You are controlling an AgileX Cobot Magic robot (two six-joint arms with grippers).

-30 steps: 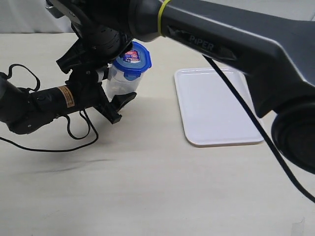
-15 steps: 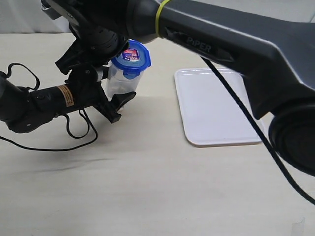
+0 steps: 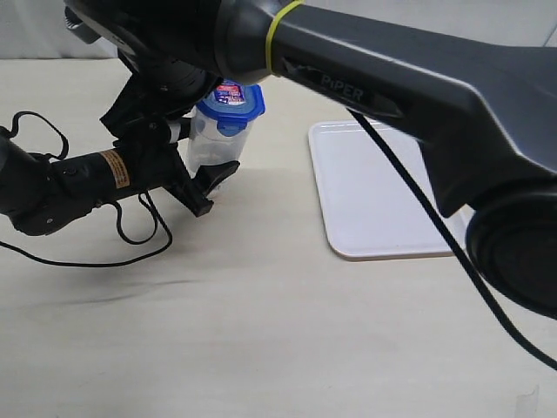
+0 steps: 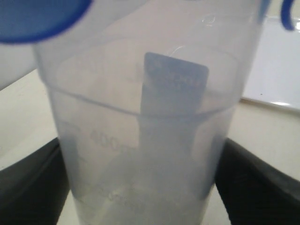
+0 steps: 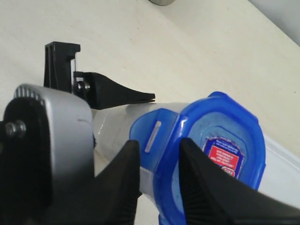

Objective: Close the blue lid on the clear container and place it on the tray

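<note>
The tray [image 3: 383, 192] lies flat on the table [image 3: 261, 331], well apart from the container [image 3: 209, 144], with a strip of bare tabletop between them. More bare tabletop runs along the front. The right arm [image 3: 418, 96] spans the scene from the right edge to the container, and its cable [image 3: 409, 187] hangs across the tray in the exterior view. A black cable loop [image 3: 130, 244] from the left arm rests on the table beside that arm.

The left gripper [image 3: 202, 165] is clamped on the lower part of the container; in the left wrist view its black fingers [image 4: 28, 183] press against both sides of the clear wall [image 4: 150, 154]. The container leans slightly, its top toward the tray, and its base is hidden, so I cannot tell whether it rests on the table. The lid [image 3: 233, 100] sits on its mouth.

The right gripper [image 5: 159, 173] comes down on the lid from above. Its two black fingers [image 5: 117, 187] stand close on either side of one blue side flap [image 5: 154, 136]; whether they pinch it cannot be told.

"PiPER" is printed on the right arm. The sticker [image 5: 224, 157] on the lid is red, white and blue, with print too small to read. Raised figures "400" [image 4: 105, 139] show on the container wall, and a rectangular label [image 4: 173, 84] shows through it, unreadable. An orange label [image 3: 116, 170] on the left arm is also unreadable.
</note>
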